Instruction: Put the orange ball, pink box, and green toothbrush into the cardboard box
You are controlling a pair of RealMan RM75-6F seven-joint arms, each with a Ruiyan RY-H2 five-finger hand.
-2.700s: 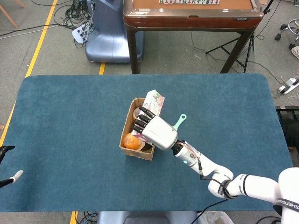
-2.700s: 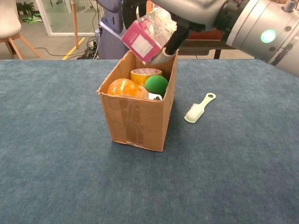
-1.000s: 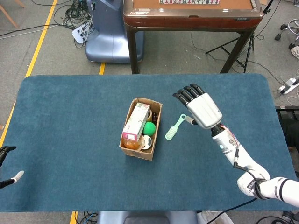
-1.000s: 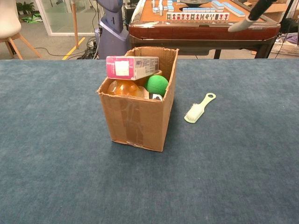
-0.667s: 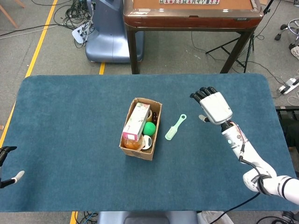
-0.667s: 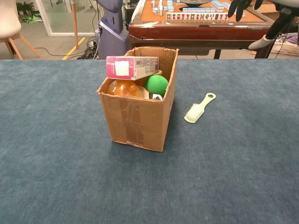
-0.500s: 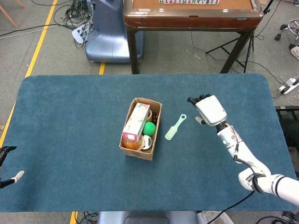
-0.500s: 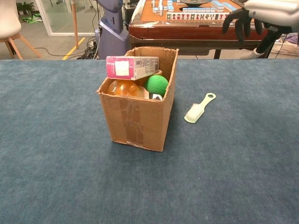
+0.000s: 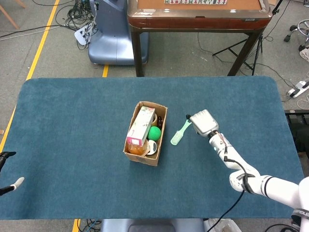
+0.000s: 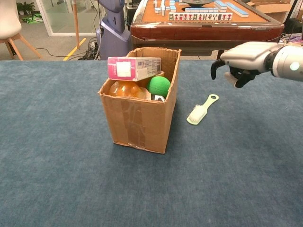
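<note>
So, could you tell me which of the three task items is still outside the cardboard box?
The green toothbrush: it lies on the table right of the cardboard box, while the orange ball and pink box are in it.

Open blue bench (image 9: 72, 125) fills the left half and upper right of the head view. Cardboard box (image 10: 142, 118) at centre is the one tall obstacle; pink box (image 10: 134, 68) lies across its open top, leaving room only at the right side.

The head view looks steeply down; the chest view looks level and close; both share the cardboard box (image 9: 145, 133).
</note>
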